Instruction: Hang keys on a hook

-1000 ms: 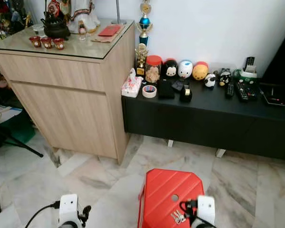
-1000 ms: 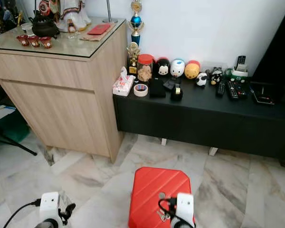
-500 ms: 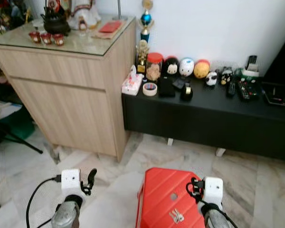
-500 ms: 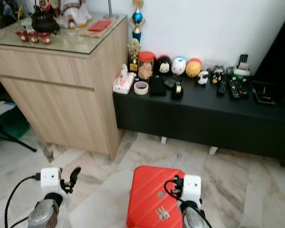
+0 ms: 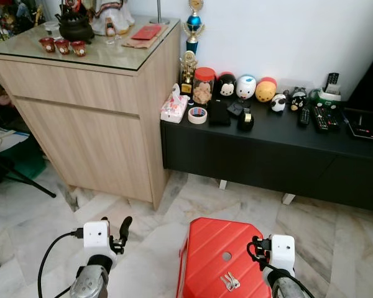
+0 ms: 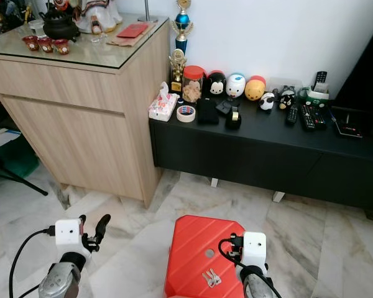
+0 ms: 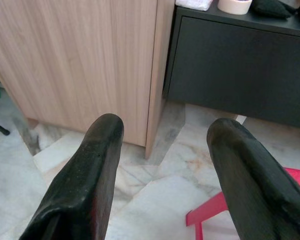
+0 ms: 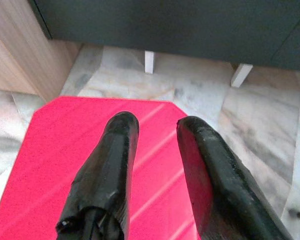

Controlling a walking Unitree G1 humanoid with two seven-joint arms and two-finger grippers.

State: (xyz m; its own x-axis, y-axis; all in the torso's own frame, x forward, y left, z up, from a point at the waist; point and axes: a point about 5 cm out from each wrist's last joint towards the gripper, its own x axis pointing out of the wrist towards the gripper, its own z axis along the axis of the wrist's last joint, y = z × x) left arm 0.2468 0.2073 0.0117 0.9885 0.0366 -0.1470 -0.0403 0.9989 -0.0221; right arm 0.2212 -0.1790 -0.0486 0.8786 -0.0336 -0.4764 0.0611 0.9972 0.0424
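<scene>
Two metal keys (image 5: 230, 282) (flat) on ridged red stool (image 5: 205, 248).

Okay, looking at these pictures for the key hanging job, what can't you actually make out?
- Keys on the red stool: too small in the head views to count or see a ring.
- Hook: none can be made out.
- Stool front: cut off by the bottom edge.
- Right gripper: jaws apart in the right wrist view, aimed over the stool.
</scene>
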